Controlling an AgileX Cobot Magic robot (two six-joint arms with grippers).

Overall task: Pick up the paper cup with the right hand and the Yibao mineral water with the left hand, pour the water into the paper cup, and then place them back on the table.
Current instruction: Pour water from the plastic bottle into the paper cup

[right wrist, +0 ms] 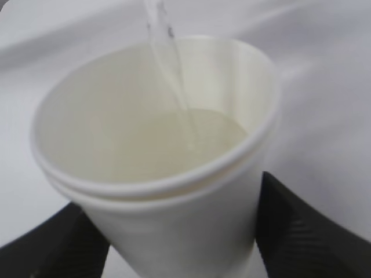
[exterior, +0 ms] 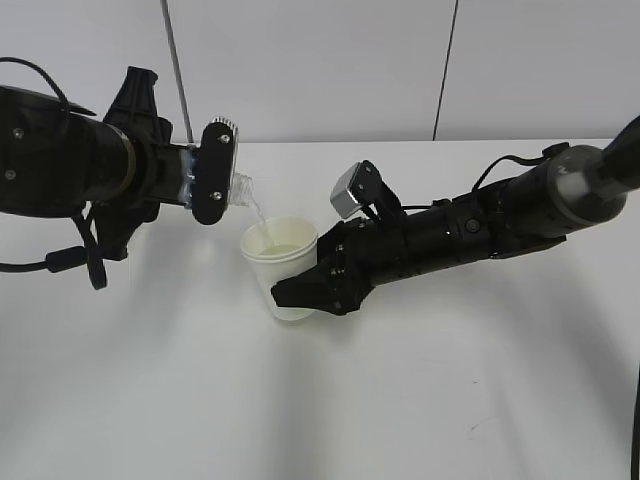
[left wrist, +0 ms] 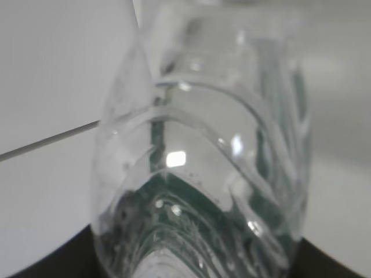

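Note:
My left gripper (exterior: 212, 172) is shut on the Yibao mineral water bottle (exterior: 236, 189), which lies tipped with its open neck pointing right and down. A thin stream of water runs from the neck into the paper cup (exterior: 281, 268). The bottle (left wrist: 203, 174) fills the left wrist view, clear and ribbed with a dark green label. My right gripper (exterior: 308, 290) is shut on the cup's lower wall and holds it upright just under the bottle's mouth. In the right wrist view the cup (right wrist: 174, 226) has water in it and the stream falls into it.
The white table (exterior: 330, 400) spreads under both arms. A pale wall with two dark vertical lines stands behind the table's far edge. Faint scuff marks (exterior: 480, 425) show at the front right.

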